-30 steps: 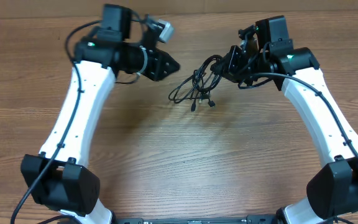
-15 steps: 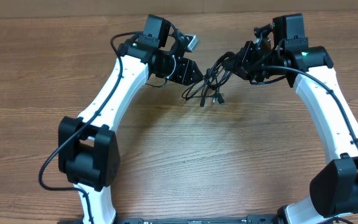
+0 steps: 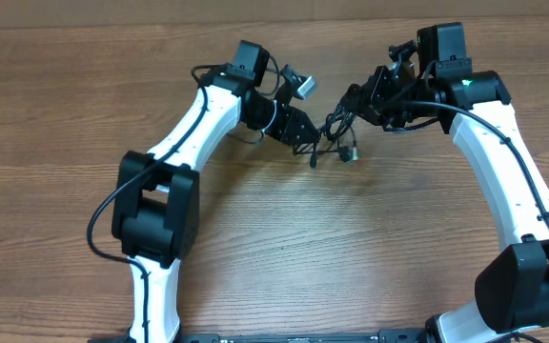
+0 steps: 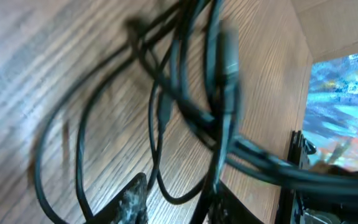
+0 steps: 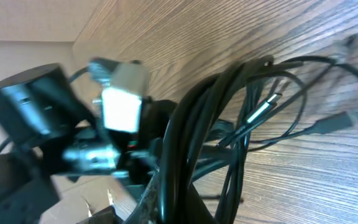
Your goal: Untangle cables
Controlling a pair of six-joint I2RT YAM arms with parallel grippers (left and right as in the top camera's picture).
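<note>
Right hand (image 3: 355,101): squeezing tight on the cables (image 3: 335,129), upper middle of the picture.
Left hand (image 3: 308,140): sitting right beside them; how open, I cannot tell.
Change: it is coming closer than before.

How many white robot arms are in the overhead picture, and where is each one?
2. The left white-and-black arm reaches from the lower left to the tangled thin black cables; the right arm comes from the lower right. None seems hidden.
</note>
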